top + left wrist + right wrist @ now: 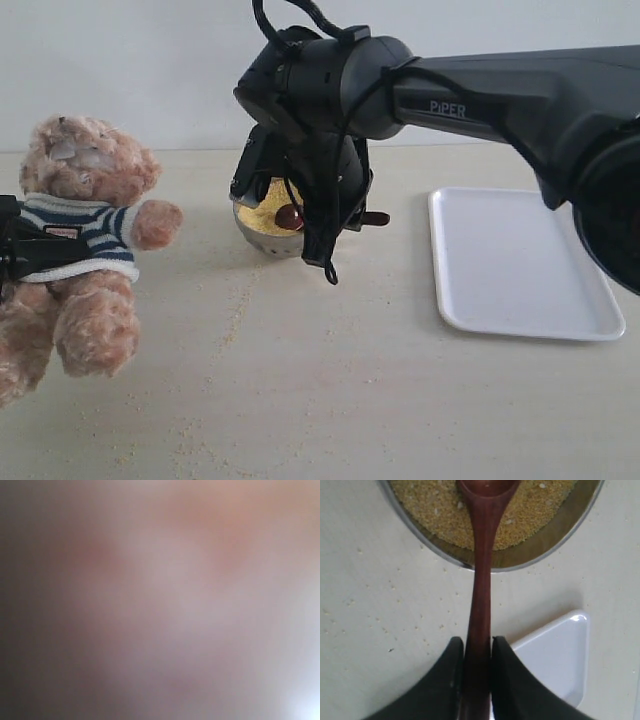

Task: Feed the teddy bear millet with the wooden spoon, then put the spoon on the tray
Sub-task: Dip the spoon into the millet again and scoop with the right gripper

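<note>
The teddy bear (85, 240) hangs upright at the left, feet near the table. My left gripper (18, 250) clasps its striped torso from the left edge. The left wrist view is a pinkish blur showing nothing distinct. My right gripper (477, 647) is shut on the handle of the wooden spoon (481, 580). The spoon's oval end (290, 216) is over the millet (430, 510) that fills the steel bowl (555, 535) at mid-table. Right of the bowl lies the white tray (520, 260), with nothing on it.
The right arm (480, 95) reaches in from the right, above the tray, and hides much of the steel bowl. Stray millet grains (232, 322) dot the beige table between bear and bowl and toward the front edge.
</note>
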Robot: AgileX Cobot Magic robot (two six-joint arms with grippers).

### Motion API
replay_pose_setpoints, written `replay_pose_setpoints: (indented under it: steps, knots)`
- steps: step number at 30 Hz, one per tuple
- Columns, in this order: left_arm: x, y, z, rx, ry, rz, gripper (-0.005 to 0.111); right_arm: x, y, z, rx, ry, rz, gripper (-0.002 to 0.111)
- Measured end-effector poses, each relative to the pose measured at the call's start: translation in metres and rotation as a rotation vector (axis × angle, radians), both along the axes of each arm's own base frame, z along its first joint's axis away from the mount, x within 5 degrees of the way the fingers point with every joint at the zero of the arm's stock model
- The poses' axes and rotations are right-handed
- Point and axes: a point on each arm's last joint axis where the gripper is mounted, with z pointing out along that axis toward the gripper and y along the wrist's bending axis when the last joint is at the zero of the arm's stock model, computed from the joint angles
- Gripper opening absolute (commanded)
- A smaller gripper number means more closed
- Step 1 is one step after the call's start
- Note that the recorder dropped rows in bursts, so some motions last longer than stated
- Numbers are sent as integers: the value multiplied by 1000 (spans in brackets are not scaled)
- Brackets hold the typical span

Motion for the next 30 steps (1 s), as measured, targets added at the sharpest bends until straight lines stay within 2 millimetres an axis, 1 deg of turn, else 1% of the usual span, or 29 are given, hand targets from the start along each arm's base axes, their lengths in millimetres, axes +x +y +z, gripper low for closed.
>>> replay_pose_setpoints:
  steps: [7, 18, 25, 30]
  knots:
    - [0, 0, 0, 3, -1, 0, 5, -1, 1, -1, 7, 13, 10, 0]
    - [0, 1, -1, 10, 0, 3, 5, -3, 7, -3, 91, 41, -5, 0]
    - [0, 2, -2, 25, 6, 14, 5, 0, 5, -1, 99, -17, -66, 0]
    - [1, 2, -2, 26, 7, 15, 5, 1, 5, 0, 101, -32, -78, 0]
